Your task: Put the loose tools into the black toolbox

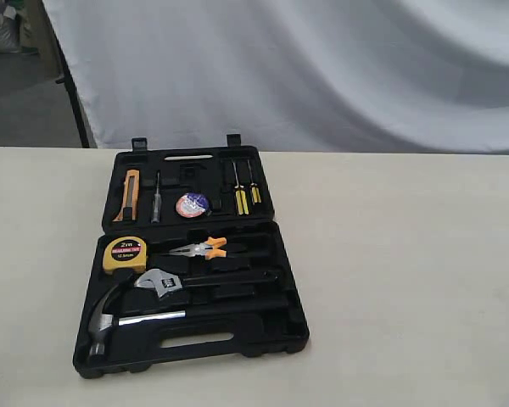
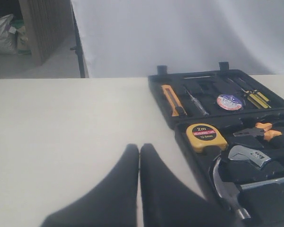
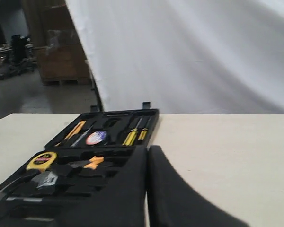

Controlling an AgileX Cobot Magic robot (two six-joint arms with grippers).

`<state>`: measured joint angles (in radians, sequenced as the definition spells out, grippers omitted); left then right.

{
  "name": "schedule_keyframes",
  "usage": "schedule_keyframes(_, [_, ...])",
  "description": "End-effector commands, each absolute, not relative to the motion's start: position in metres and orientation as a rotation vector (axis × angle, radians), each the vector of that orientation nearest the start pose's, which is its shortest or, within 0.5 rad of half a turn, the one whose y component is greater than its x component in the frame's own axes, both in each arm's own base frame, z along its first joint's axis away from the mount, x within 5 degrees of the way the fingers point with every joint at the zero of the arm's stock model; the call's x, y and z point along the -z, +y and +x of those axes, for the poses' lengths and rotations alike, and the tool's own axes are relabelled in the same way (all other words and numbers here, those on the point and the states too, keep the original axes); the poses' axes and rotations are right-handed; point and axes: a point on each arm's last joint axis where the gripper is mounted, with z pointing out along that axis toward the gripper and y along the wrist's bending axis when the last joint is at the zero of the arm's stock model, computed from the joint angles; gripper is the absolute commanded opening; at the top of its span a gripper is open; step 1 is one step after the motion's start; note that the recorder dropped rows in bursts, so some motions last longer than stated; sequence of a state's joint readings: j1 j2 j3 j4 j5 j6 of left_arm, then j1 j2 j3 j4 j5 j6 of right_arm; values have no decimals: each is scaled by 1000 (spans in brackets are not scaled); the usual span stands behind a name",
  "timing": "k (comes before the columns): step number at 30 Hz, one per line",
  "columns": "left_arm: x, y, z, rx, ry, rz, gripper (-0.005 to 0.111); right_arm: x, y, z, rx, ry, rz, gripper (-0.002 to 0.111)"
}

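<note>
The black toolbox (image 1: pixel 276 326) lies open on the table. The adjustable wrench (image 1: pixel 165 283), with its silver head, rests in the near half above the claw hammer (image 1: pixel 119 320). In the far half sits the bluish tape roll (image 1: pixel 192 204). From the left wrist the wrench (image 2: pixel 248 155), hammer (image 2: pixel 227 189) and tape roll (image 2: pixel 229 101) show to one side of my left gripper (image 2: pixel 139 149), which is shut and empty over bare table. My right gripper (image 3: pixel 147 150) is shut and empty beside the toolbox (image 3: pixel 149 116); the tape roll (image 3: pixel 96 137) lies beyond it. Neither gripper appears in the exterior view.
A yellow tape measure (image 1: pixel 125 253) and orange-handled pliers (image 1: pixel 202 248) sit in the near half. An orange utility knife (image 1: pixel 131 194), a test pen (image 1: pixel 156 199) and two yellow screwdrivers (image 1: pixel 241 197) fill the far half. A white cloth (image 1: pixel 322 68) hangs behind the table.
</note>
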<state>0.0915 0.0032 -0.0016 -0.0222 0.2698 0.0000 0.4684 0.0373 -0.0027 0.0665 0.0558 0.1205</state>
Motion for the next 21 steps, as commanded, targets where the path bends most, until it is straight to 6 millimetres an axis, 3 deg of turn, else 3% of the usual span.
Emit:
schedule_keyframes(1, [-189, 4, 55, -32, 1750, -92, 1, -208, 16, 54, -424, 1554, -32, 0])
schedule_keyframes(7, [-189, 4, 55, -32, 1750, -92, 1, -204, 7, 56, -291, 1593, 116, 0])
schedule_keyframes(14, [-189, 4, 55, -32, 1750, -92, 1, -197, 6, 56, -166, 1667, 12, 0])
schedule_keyframes(21, [-189, 4, 55, -32, 1750, -92, 1, -196, 6, 56, -162, 1674, 8, 0])
